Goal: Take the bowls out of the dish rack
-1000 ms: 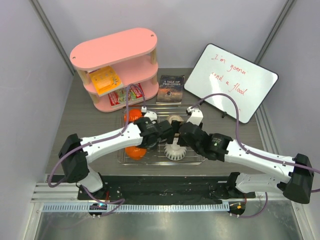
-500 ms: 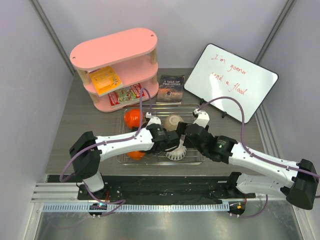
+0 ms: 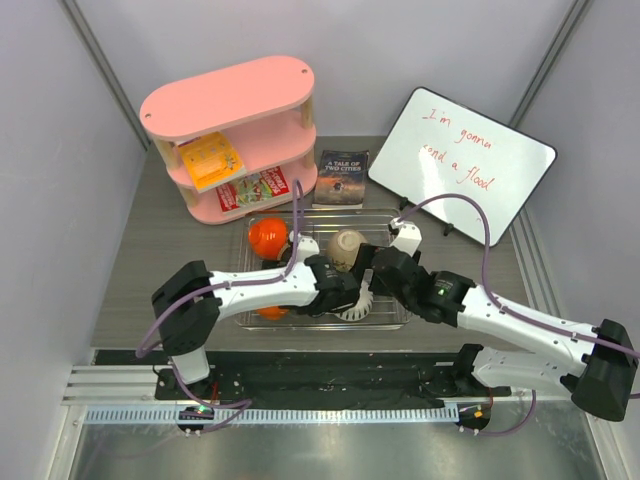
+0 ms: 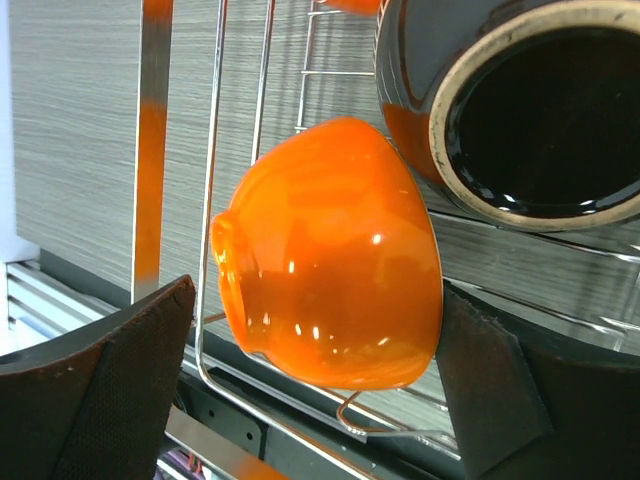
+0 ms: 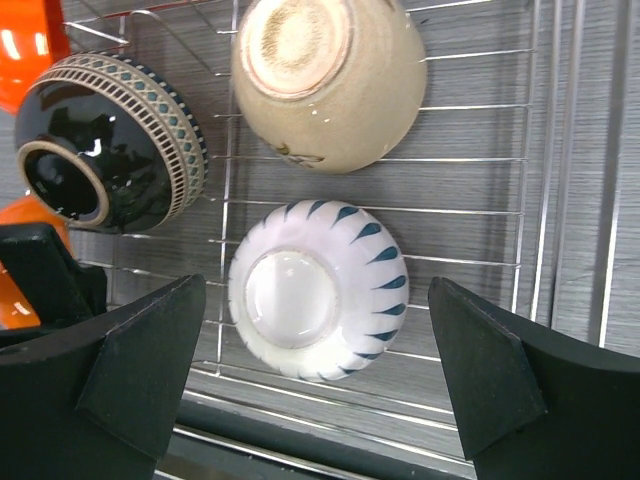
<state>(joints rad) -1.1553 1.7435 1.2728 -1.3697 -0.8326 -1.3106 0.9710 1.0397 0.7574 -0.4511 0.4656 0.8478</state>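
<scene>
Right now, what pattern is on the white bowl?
The white bowl has dark blue tapered strokes round its side; right wrist view.

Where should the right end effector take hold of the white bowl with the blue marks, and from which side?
Across its rounded outer wall, coming down from above. The white bowl lies foot-up on the dish rack, rim facing down, and the open right end effector hovers above it.

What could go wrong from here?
The open left end effector straddles the tilted glossy orange bowl; its slick wall may slip out on closing.
The dark brown-black glazed bowl beside one finger could get knocked.
The right end effector hovers close by over the silver wire dish rack; the arms may collide.
</scene>
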